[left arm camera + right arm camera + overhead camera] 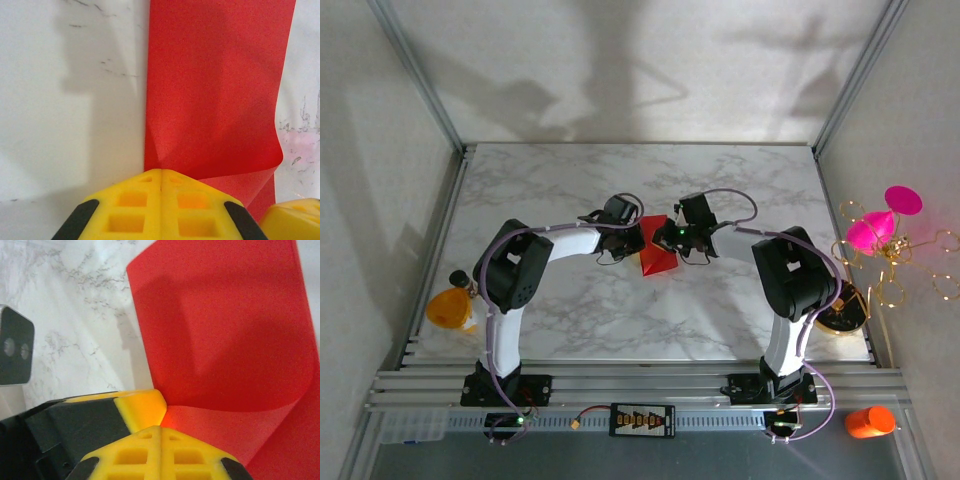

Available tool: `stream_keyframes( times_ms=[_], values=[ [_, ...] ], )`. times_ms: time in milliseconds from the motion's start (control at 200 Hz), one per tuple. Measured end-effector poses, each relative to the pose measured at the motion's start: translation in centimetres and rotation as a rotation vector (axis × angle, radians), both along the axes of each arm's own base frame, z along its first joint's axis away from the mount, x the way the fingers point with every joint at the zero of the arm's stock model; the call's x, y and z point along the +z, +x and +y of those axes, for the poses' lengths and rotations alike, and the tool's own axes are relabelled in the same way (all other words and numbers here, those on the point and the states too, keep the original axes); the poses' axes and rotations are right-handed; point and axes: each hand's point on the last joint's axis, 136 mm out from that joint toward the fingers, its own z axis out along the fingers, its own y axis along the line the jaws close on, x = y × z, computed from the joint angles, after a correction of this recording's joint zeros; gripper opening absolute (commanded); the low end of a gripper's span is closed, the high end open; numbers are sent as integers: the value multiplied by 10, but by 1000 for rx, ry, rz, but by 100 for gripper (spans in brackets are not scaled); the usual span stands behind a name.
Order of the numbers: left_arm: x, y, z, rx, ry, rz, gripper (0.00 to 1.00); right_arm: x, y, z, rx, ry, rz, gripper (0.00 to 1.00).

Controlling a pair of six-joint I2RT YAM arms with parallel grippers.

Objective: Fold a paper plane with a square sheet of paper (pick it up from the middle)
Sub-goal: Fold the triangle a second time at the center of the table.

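Both arms meet at the middle of the marble table (740, 180). The square sheet of paper (657, 262) lies there between the two wrists, bright red, its lower corner pointing toward the arm bases.

Left gripper (161, 174): yellow fingers pressed flat together with no gap, tips at the sheet's near edge. The sheet runs straight away from them over the marble. A flap at the near end is lifted and curls back over itself on the right, and its edge runs into the closed tips, so it appears pinched.

Right gripper (161, 430): fingers likewise clenched, seam closed, and the same curled flap reaches its tips. The left gripper's yellow tip sits just beside it, touching or nearly so.

Rest of the sheet lies flat on the table, part of it shadowed.
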Motion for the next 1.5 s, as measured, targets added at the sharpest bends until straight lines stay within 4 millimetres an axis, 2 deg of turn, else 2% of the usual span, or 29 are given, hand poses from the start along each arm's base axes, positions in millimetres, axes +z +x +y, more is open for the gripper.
stream_keyframes(
  times_ms=[345, 521, 666, 811, 891, 961, 1212, 1292, 1502],
  values=[
    [0, 1, -1, 0, 0, 1, 0, -34, -16, -19, -44, -68, 70, 2],
    [3, 2, -1, -4, 3, 2, 0, -35, -15, -20, -65, -63, 74, 2],
    [15, 9, -8, -14, -13, -21, 5, -35, -14, -21, -81, -58, 84, 1],
    [37, 9, -16, -15, -49, -60, 9, -35, -14, -21, -92, -54, 92, 1],
    [49, 1, -20, -18, -74, -77, 10, -36, -14, -21, -98, -53, 97, 1],
    [52, -12, -23, -24, -87, -71, 10, -36, -14, -21, -100, -52, 99, 1],
    [26, -62, -34, -67, -83, 37, 8, -36, -15, -22, -101, -54, 101, 1],
    [24, -68, -36, -75, -92, 56, 8, -36, -15, -22, -101, -54, 101, 1],
    [23, -68, -39, -76, -105, 62, 9, -36, -14, -22, -101, -54, 101, 1]
  ],
)
